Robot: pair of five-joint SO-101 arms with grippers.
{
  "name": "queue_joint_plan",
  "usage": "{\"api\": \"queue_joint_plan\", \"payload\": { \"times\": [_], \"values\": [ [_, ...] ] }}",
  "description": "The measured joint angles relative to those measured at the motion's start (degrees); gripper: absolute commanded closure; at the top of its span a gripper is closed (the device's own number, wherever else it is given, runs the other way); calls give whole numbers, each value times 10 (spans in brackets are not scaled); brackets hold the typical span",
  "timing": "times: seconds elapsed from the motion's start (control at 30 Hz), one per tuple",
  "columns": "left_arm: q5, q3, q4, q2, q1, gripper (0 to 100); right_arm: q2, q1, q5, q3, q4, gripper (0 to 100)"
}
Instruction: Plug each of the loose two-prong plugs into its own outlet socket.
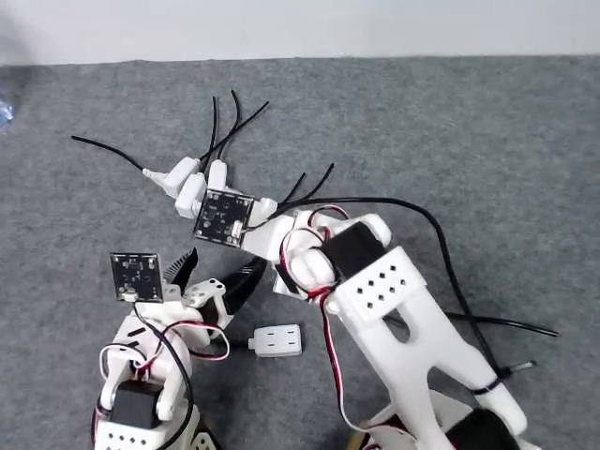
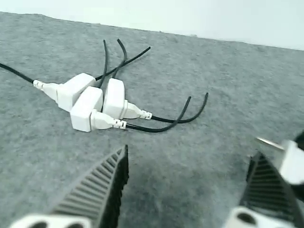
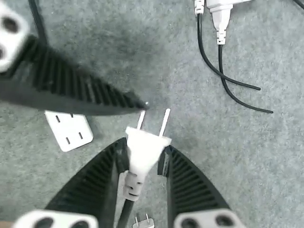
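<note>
**Three cameras on my rig: one fixed overhead, one on each wrist.**

My high camera looks down on the grey surface (image 1: 487, 122) from well back, with both arms at its near edge. The left wrist camera sits low, facing out through the spread left end effector (image 2: 190, 156) toward the socket cluster (image 2: 90, 102), which the high view shares. The right wrist camera looks steeply down, close over the right end effector (image 3: 141, 156) clamping its plug (image 3: 145, 140). The loose socket (image 3: 69, 130) nearby appears overhead too.
</note>
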Motion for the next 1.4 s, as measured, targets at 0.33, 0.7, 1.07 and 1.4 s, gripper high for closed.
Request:
{"api": "queue_joint_plan", "payload": {
  "times": [0.33,0.7,1.07,1.4],
  "values": [
    [0,1,-2,0,-28,630,13,-19,-6,0,5,990],
    [0,1,-2,0,-33,630,13,-38,-31,0,-13,990],
    [5,-1,-8,-1,-38,630,14,-40,-54,-59,-18,990],
    [5,1,-8,-1,-36,630,14,-40,-55,-73,-18,990]
  ]
}}
